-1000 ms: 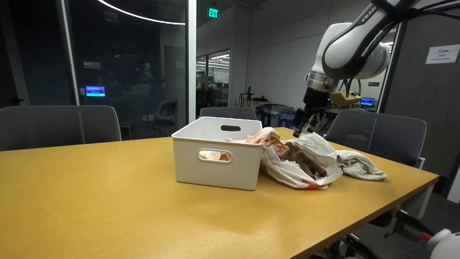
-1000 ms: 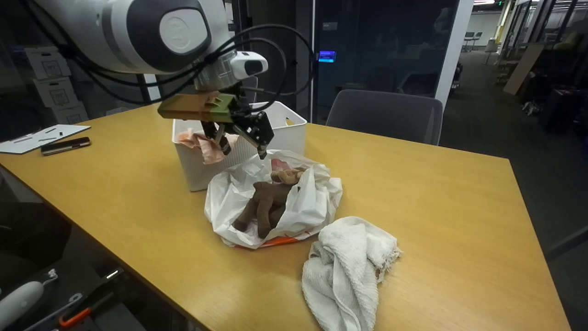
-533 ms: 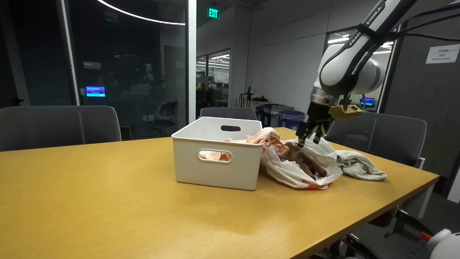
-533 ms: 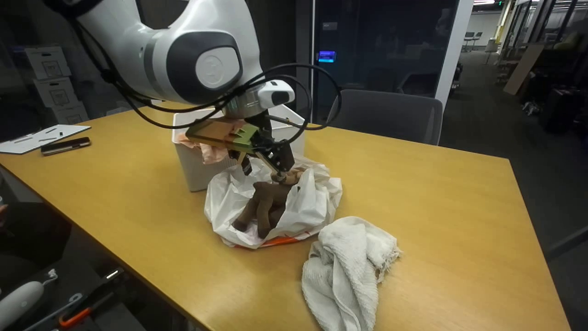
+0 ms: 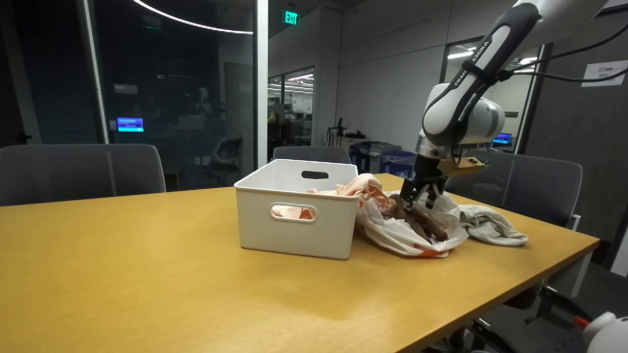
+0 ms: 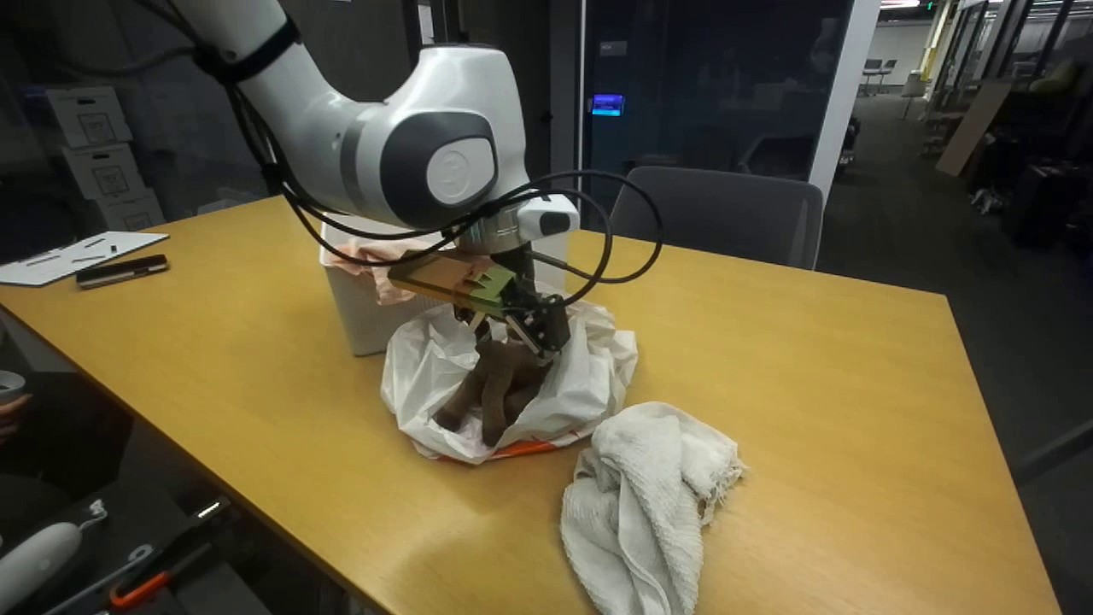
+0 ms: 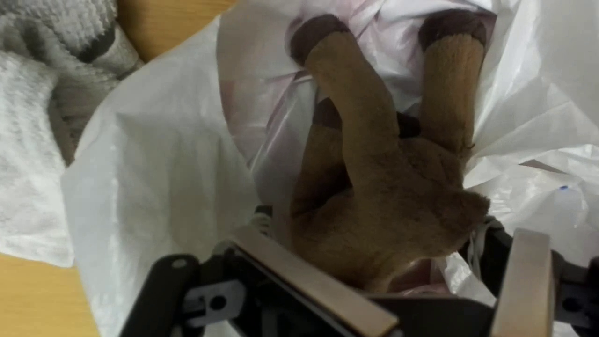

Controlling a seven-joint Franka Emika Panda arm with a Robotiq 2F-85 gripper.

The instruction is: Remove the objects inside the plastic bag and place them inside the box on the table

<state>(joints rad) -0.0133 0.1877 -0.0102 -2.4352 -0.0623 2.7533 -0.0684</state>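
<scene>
A brown plush animal point(image 6: 499, 393) lies in the open white plastic bag point(image 6: 585, 384) on the table, its legs toward the top of the wrist view point(image 7: 369, 117). My gripper point(image 6: 517, 346) is low inside the bag mouth. Its fingers are open on either side of the toy's body in the wrist view point(image 7: 376, 224); whether they touch it I cannot tell. In an exterior view the gripper point(image 5: 419, 206) covers part of the toy point(image 5: 427, 225). The white box point(image 5: 294, 238) stands beside the bag. A peach cloth point(image 5: 363, 187) hangs over its rim, partly inside.
A grey-white towel point(image 6: 649, 504) lies on the table beside the bag. A white board point(image 6: 77, 256) and a dark object point(image 6: 122, 271) lie at the table's edge. Chairs point(image 6: 717, 213) stand around the table. Pinkish material shows under the toy.
My gripper has come down from above the bag's box side to around the toy, staying open. The toy and bag edge have shifted very slightly. The box, cloth and towel have not moved.
</scene>
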